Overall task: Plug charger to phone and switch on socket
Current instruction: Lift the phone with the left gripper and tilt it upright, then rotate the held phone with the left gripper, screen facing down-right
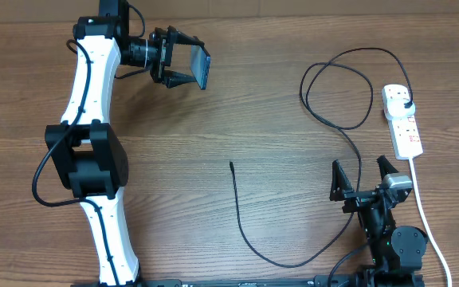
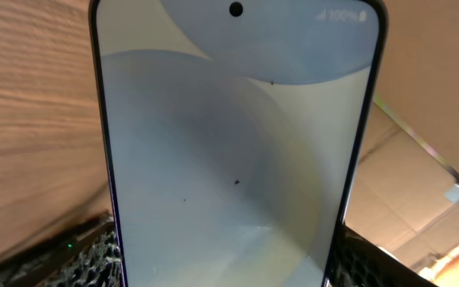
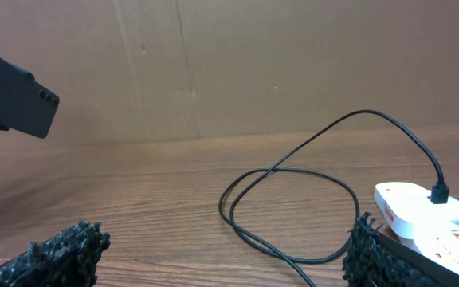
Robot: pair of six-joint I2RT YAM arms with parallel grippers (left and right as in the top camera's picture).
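My left gripper [image 1: 183, 65] is shut on the phone [image 1: 202, 67] and holds it on edge above the far left of the table. In the left wrist view the phone's pale screen [image 2: 229, 143] fills the frame between my fingers. From the right wrist view the phone's dark back [image 3: 10, 100] shows at the upper left. The charger's black cable [image 1: 349, 127] loops across the table; its connector tip [image 1: 231, 164] lies free at centre, and its plug [image 1: 406, 104] sits in the white socket strip [image 1: 402, 119]. My right gripper [image 1: 365, 177] is open and empty near the front right, above the cable [image 3: 293, 207].
The strip's thick white cord [image 1: 425, 215] runs toward the front right edge, beside my right arm. A cardboard wall [image 3: 253, 64] stands behind the table. The socket strip [image 3: 421, 211] lies just right of my right finger.
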